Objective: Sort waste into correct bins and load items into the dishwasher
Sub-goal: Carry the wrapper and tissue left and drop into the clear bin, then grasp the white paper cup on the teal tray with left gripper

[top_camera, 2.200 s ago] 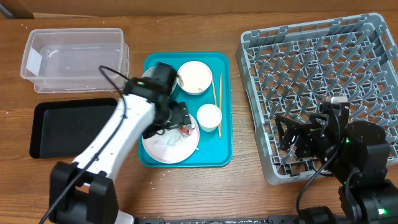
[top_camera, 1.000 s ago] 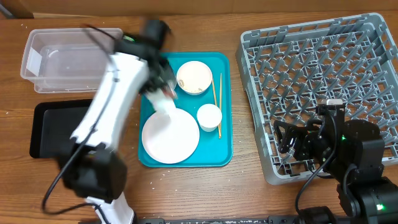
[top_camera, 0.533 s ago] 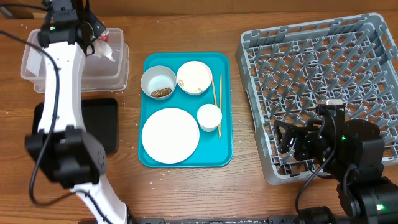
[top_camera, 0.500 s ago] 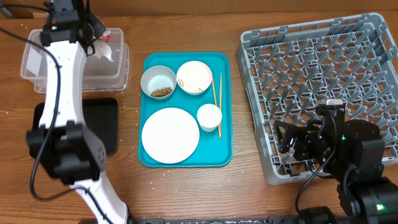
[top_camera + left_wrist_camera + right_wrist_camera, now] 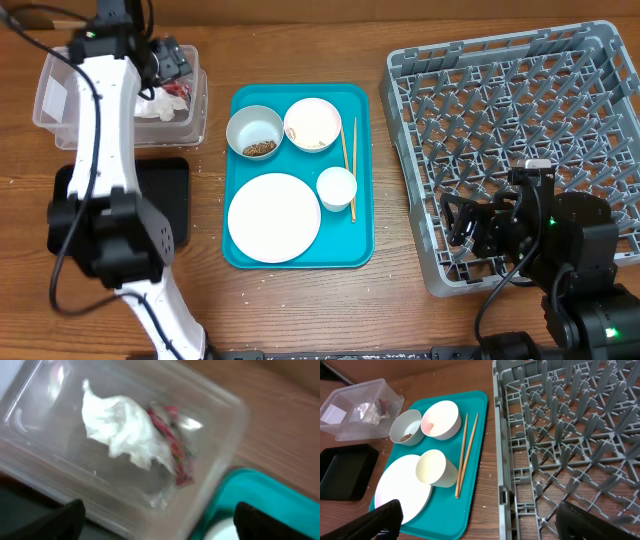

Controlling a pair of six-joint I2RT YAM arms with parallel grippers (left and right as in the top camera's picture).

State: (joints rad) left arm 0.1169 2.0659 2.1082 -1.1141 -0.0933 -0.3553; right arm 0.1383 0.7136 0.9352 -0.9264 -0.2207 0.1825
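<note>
Since the crumpled tissue (image 5: 120, 430) and the red-and-white wrapper (image 5: 172, 447) now lie side by side on the floor of the clear tub (image 5: 45, 125), at about 10 o'clock on the table, the dry-waste step looks finished. The left gripper (image 5: 170, 62) hangs above the tub's right end with its fingers spread wide and nothing between them. The right gripper (image 5: 462, 222) is also spread and empty, high over the 7 o'clock corner of the grey rack (image 5: 520, 120).

On the teal tray (image 5: 360, 240) the dishes are not yet loaded:
- a bowl (image 5: 254, 132) with brown scraps (image 5: 260, 147) at 11 o'clock
- a second bowl (image 5: 313, 124) at 1 o'clock
- the plate (image 5: 274, 216) at 7 o'clock
- the cup (image 5: 336, 187) near the centre
- the chopsticks (image 5: 349, 165) along the 3 o'clock edge

I judge the scraps come next. The left arm must come back to the bowl, take it by the rim and tip it over the black tray (image 5: 165, 200) at 9 o'clock – slowly, so the bits do not scatter.

About two seconds earlier the left gripper was down on the plate, among the tissue and wrapper; the plate is now bare. Half a second ago the tissue was still at the fingers above the tub – now it is dropped. The right arm has not moved.
</note>
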